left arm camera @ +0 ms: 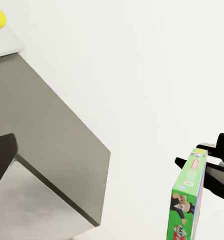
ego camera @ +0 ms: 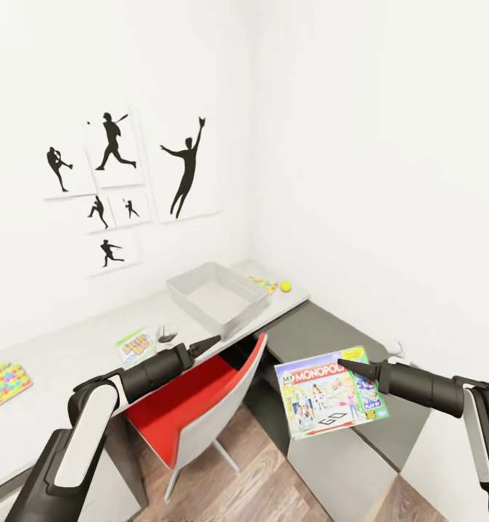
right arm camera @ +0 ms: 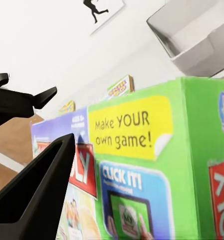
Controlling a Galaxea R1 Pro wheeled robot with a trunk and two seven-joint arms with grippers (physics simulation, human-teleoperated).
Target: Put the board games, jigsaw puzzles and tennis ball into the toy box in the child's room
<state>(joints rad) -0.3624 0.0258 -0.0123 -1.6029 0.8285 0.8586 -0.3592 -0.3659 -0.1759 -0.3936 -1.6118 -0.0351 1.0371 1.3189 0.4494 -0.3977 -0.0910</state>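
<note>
My right gripper (ego camera: 350, 367) is shut on the top edge of a Monopoly board game (ego camera: 330, 392), which hangs upright above the floor, right of the red chair. Its green side (left arm camera: 185, 201) faces the left wrist camera, and the right gripper's fingers (left arm camera: 215, 165) clamp it. My left gripper (ego camera: 210, 343) hovers open over the table's front edge. The grey toy box (ego camera: 217, 297) stands open on the table (ego camera: 70, 355). Behind it lie the tennis ball (ego camera: 285, 286) and a jigsaw puzzle (ego camera: 263, 283). Another board game (ego camera: 136, 346) and a second jigsaw puzzle (ego camera: 1, 385) lie further left.
A red chair (ego camera: 201, 395) is tucked against the table below my left arm. A lower dark-topped cabinet (ego camera: 324, 335) stands against the right wall, behind the held game. Black sports silhouettes (ego camera: 121, 181) hang on the wall. Wood floor shows beneath.
</note>
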